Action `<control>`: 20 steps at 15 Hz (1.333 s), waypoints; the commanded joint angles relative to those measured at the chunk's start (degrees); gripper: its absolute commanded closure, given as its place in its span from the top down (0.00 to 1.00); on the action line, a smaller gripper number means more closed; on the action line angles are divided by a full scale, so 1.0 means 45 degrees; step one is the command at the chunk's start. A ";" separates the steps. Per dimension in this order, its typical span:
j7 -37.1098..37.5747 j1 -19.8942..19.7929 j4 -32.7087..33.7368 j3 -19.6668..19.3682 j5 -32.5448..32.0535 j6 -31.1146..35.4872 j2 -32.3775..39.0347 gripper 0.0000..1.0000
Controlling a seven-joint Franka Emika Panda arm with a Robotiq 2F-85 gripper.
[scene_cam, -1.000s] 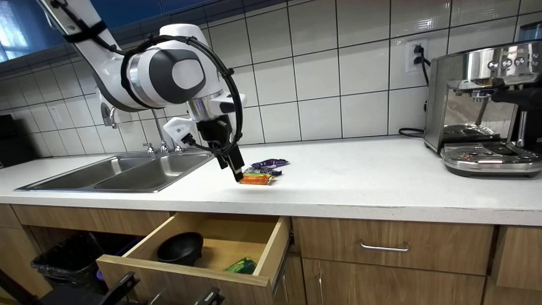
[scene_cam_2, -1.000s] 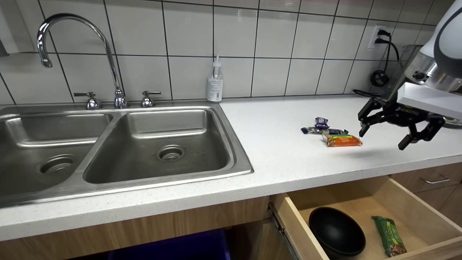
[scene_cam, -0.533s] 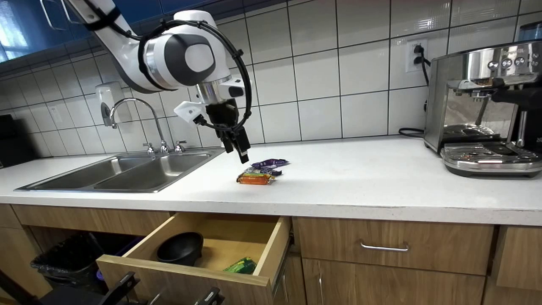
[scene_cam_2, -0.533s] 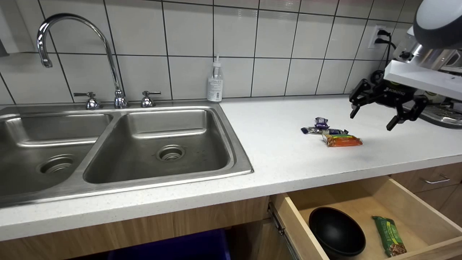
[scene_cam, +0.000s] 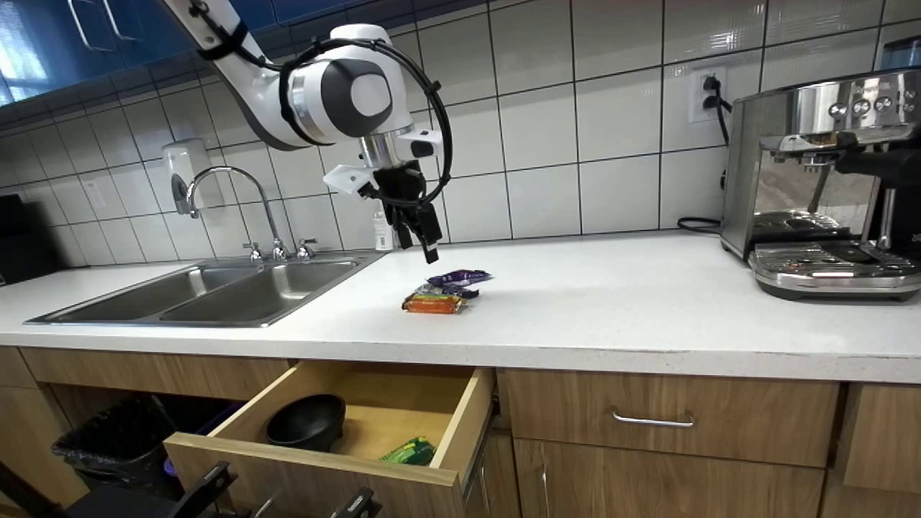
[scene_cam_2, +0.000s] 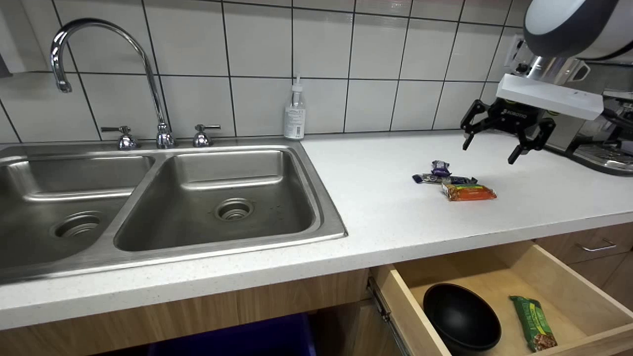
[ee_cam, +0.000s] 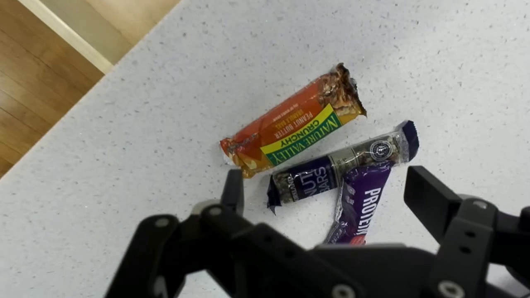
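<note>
Evidently the jaws of the gripper (scene_cam_2: 489,150) have hold of nothing: they are spread wide and hang above the counter surface (scene_cam_2: 385,212), touching no object. That height seems to suit the wrist camera, which takes in three wrapped bars almost whole, and the spread leaves room for one of them to fit between. Seen from the wrist, the dark nut bar (ee_cam: 344,160) lies below, crossing the gap between the jaws, and the purple protein bar (ee_cam: 364,198) runs from it toward the gripper's base, which hides its far end. The near end overlaps the nut bar, probably resting on it, which suggests a loose heap rather than a neat row. Just beside, past the jaws, the orange granola bar (ee_cam: 292,124) lies flat, closest of the three to the surface's front edge. Below that edge, the drawer (scene_cam: 388,424) is pulled out, leaving its inside reachable from above; a black bowl (scene_cam_2: 462,316) sits by its sink-side wall and a green packet (scene_cam_2: 533,321) near the opposite front corner. Along the surface, the steel sink (scene_cam_2: 326,217) is well apart from the bars, and the coffee machine (scene_cam: 791,183) stands well away on their other side, perhaps placed to be near the wall outlet (scene_cam: 699,101).
</note>
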 commanded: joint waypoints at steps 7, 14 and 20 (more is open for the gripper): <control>0.0116 -0.0164 0.4045 0.0002 0.0215 -0.2193 0.2683 1.00; 0.0605 -0.0047 0.6649 -0.0152 0.0124 -0.3561 0.4601 1.00; 0.0968 0.0016 0.8674 -0.0215 0.0152 -0.4537 0.6184 1.00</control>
